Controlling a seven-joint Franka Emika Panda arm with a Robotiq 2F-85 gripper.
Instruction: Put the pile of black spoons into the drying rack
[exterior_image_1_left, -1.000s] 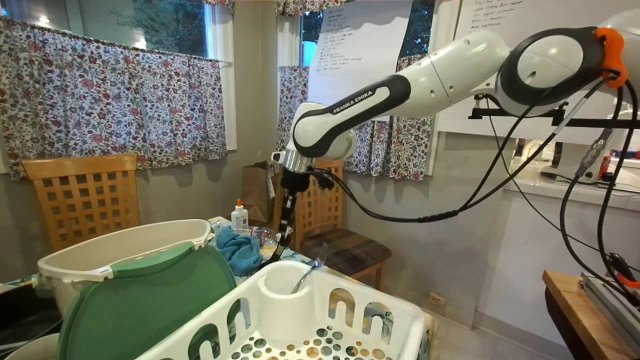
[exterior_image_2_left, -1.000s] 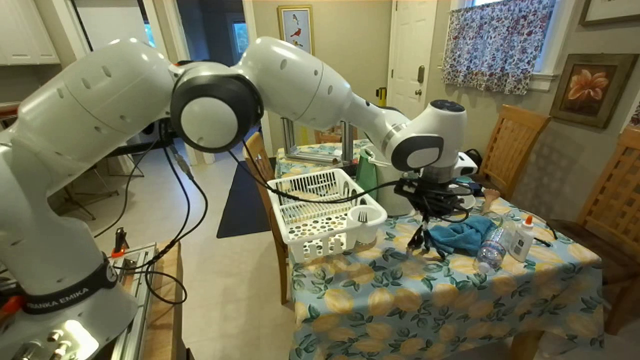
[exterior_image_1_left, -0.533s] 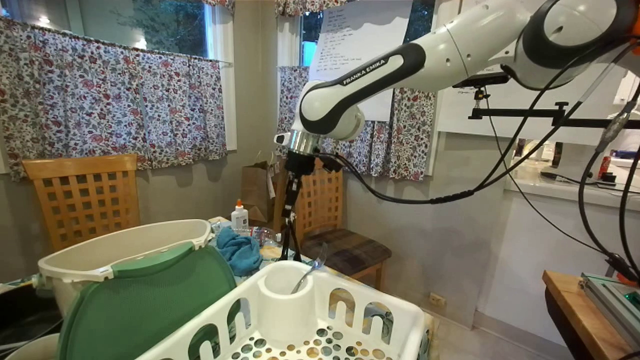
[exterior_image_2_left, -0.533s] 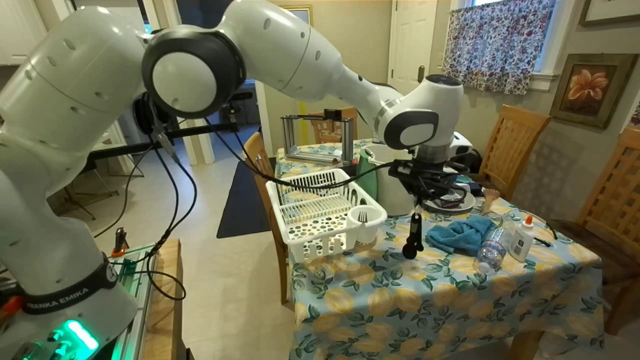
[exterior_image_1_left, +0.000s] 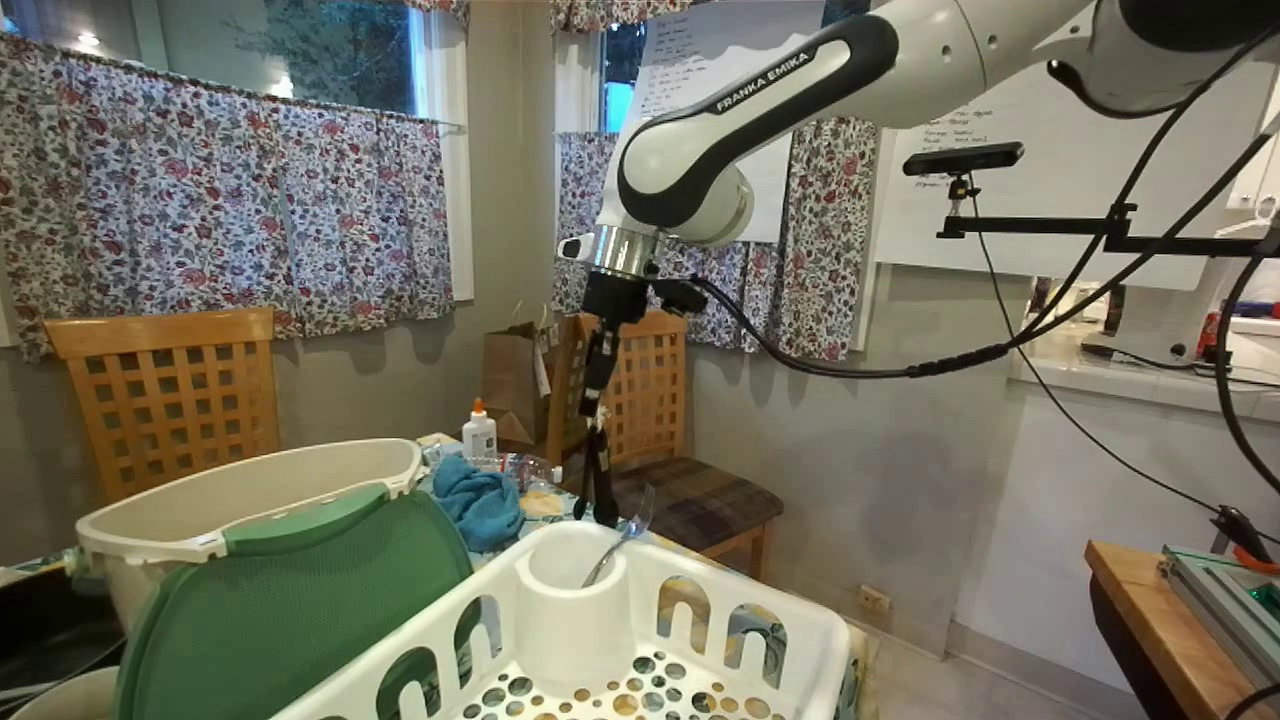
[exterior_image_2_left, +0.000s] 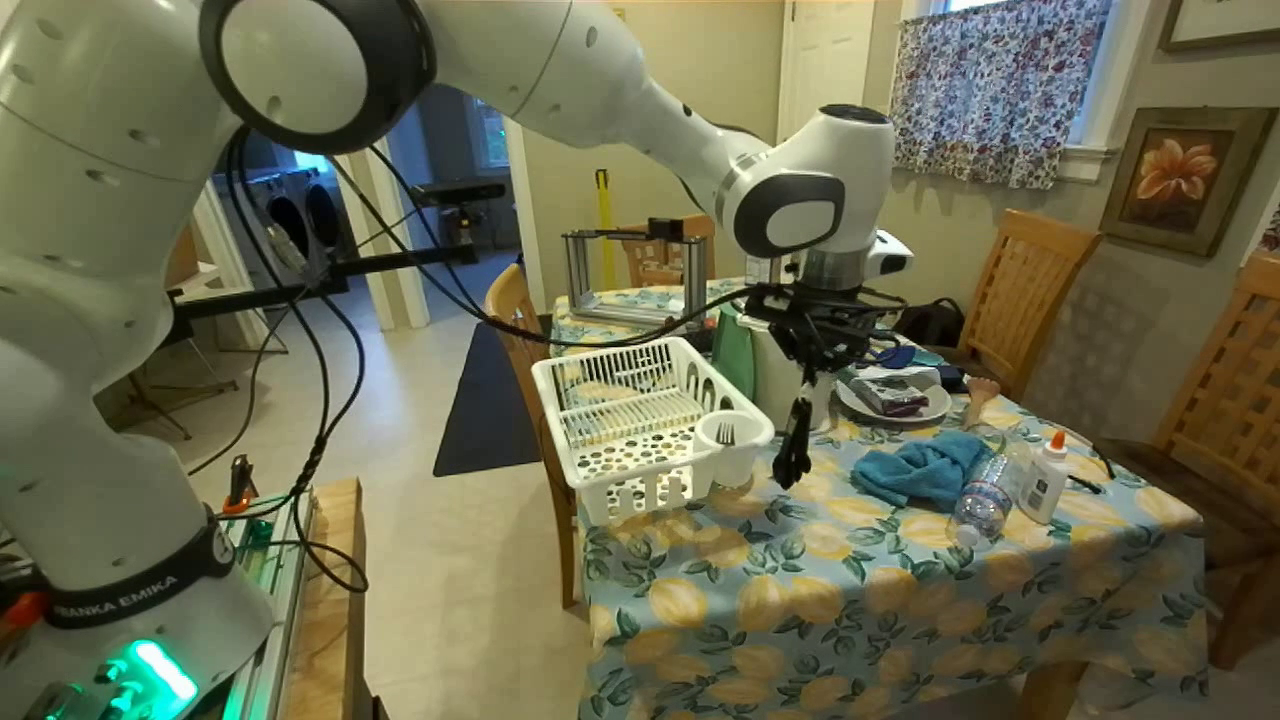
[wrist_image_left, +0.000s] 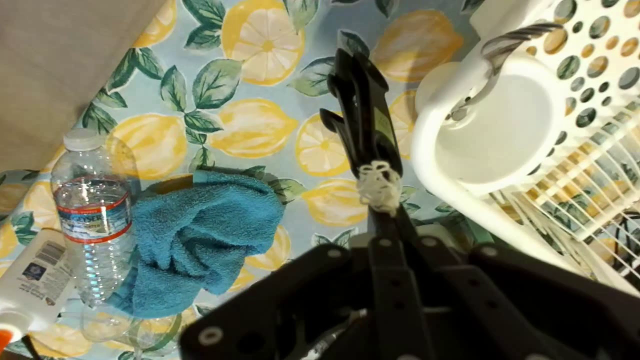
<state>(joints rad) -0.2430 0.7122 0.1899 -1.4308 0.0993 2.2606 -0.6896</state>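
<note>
My gripper is shut on the string-tied end of a bundle of black spoons. The white string shows at the fingertips. In both exterior views the spoons hang down from the gripper, clear of the tablecloth. The white drying rack stands beside them. Its round cutlery cup holds a fork. In the wrist view the spoons are just left of this cup, outside the rack.
A blue towel, a water bottle and a glue bottle lie or stand on the table. A beige bin with a green panel stands close to the rack. A plate holds items behind the towel.
My gripper has risen from low over the table and moved toward the rack. The black spoons are lifted and now hang higher, closer to the cup.
</note>
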